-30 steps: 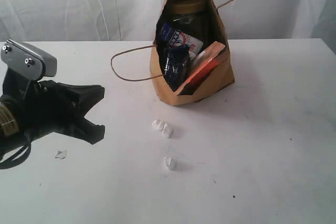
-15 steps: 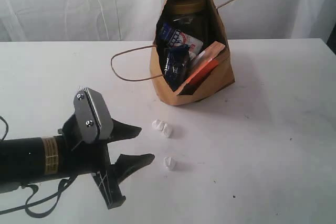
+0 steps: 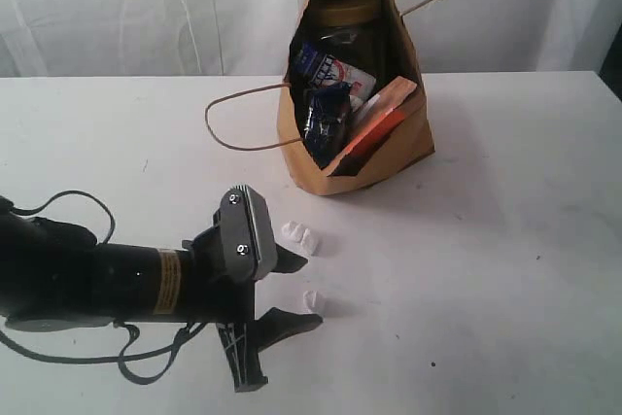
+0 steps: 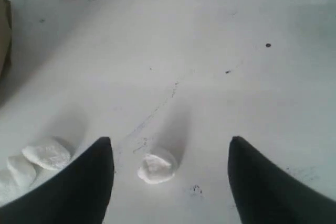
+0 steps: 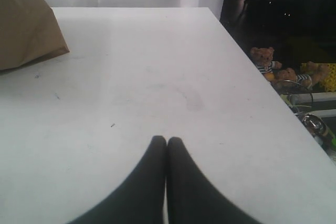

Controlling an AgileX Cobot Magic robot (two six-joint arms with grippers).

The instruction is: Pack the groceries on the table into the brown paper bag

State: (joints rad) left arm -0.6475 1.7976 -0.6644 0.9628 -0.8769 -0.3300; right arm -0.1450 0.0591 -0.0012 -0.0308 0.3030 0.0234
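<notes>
The brown paper bag [image 3: 389, 157] lies tilted at the back of the white table [image 3: 505, 240], its mouth facing the exterior view. Inside it show the yellow-lidded jar [image 3: 342, 15], the blue-white carton [image 3: 330, 70], the dark-blue noodle pack [image 3: 324, 119] and the orange-brown pouch [image 3: 374, 128]. The small bottle and the dark-lidded jar are hidden. My left gripper [image 3: 309, 292] [image 4: 169, 139] is open low over the table, with one white crumb [image 4: 156, 167] between its fingers, untouched. My right gripper [image 5: 167, 140] is shut on nothing, well to the side of the bag [image 5: 26, 24], out of the exterior view.
Two more white crumbs [image 3: 299, 236] [image 4: 47, 154] lie just beyond the left gripper. The bag's cord handle [image 3: 233, 119] loops out onto the table. In the right wrist view the table edge [image 5: 262, 98] drops off beside stuffed toys [image 5: 265, 59].
The left arm has swung from the far left across the table toward the middle and lowered. Its open fingers now straddle the single crumb. The bag and its contents have not moved.
</notes>
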